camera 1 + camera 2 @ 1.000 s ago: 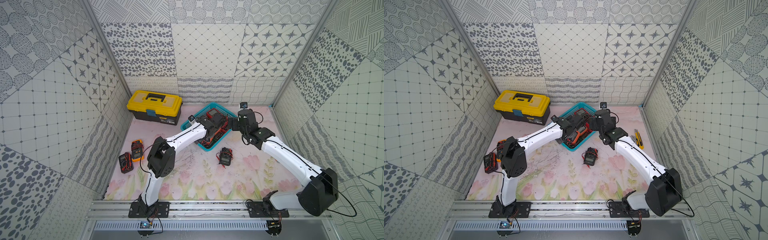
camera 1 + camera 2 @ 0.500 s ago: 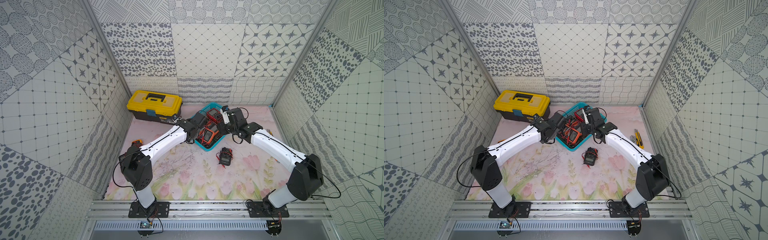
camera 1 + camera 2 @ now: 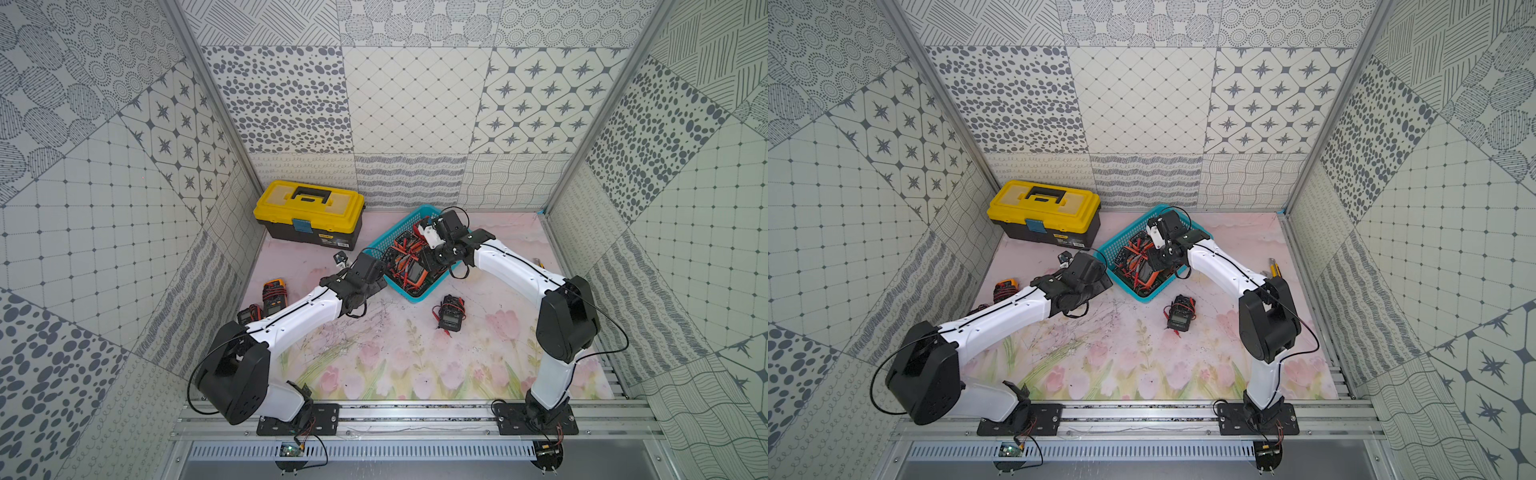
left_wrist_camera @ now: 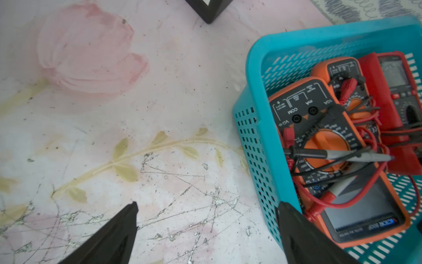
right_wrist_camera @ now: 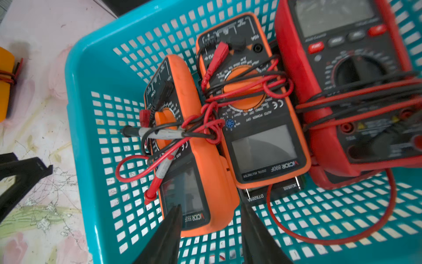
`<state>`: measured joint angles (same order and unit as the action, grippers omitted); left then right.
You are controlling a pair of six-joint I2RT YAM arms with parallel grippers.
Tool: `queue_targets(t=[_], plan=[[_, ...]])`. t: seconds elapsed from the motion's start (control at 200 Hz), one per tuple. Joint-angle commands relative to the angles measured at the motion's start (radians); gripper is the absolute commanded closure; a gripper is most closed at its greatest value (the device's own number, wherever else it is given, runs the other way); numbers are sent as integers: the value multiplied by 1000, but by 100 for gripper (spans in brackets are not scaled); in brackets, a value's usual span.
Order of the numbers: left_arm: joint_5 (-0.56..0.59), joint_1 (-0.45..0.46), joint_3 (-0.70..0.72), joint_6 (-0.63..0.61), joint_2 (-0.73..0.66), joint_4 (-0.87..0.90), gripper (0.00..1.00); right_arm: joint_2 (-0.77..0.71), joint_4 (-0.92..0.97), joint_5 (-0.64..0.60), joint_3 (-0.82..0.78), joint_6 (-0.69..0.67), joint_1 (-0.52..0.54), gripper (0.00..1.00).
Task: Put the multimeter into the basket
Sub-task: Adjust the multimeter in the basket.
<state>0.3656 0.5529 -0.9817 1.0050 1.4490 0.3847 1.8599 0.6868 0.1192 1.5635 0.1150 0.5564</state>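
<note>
**Right gripper** (image 5: 210,205): inside the basket (image 5: 77,102). Its jaws are drawn in to a narrow gap astride the near end of an orange multimeter (image 5: 205,164), which stands tilted on its long edge. Whether the pads bear on the casing cannot be told (the tips overlap it in the wrist view, but no clear contact shows).

**Left gripper** (image 4: 207,203): jaws spread wide with nothing between them. One fingertip hangs over the basket's corner wall, the other over the table mat (image 4: 91,137).

**Basket contents:** beyond the right gripper's tips, touching the tilted unit, a second orange multimeter (image 5: 262,146) lies flat and face up. A red multimeter (image 5: 342,68) lies further out on that side. A black casing shows beneath the flat one, and the leads are tangled throughout.

**Outstanding:** in both top views a black multimeter (image 3: 451,319) lies on the mat outside the basket, near its front wall and clear of both sets of jaws. Behind the left gripper, beside that arm, lie a yellow-orange multimeter (image 3: 273,293) and a dark multimeter (image 3: 248,314), both partly hidden.

**Assessment:** at least three units are within the walls and three remain on the mat. The tilted unit counts as delivered, in my judgement. The task is well advanced but not closed.
</note>
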Motion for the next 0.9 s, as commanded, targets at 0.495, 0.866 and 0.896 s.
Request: queue_targets(t=[0.495, 0.866, 0.896], plan=[[-319, -11, -53, -112, 119, -250, 1, 122, 133, 166, 25, 71, 10, 75], [-381, -9, -78, -100, 163, -290, 1, 177, 239, 197, 68, 103, 24, 77], [-382, -8, -79, -101, 164, -292, 1, 176, 252, 192, 66, 100, 30, 77]])
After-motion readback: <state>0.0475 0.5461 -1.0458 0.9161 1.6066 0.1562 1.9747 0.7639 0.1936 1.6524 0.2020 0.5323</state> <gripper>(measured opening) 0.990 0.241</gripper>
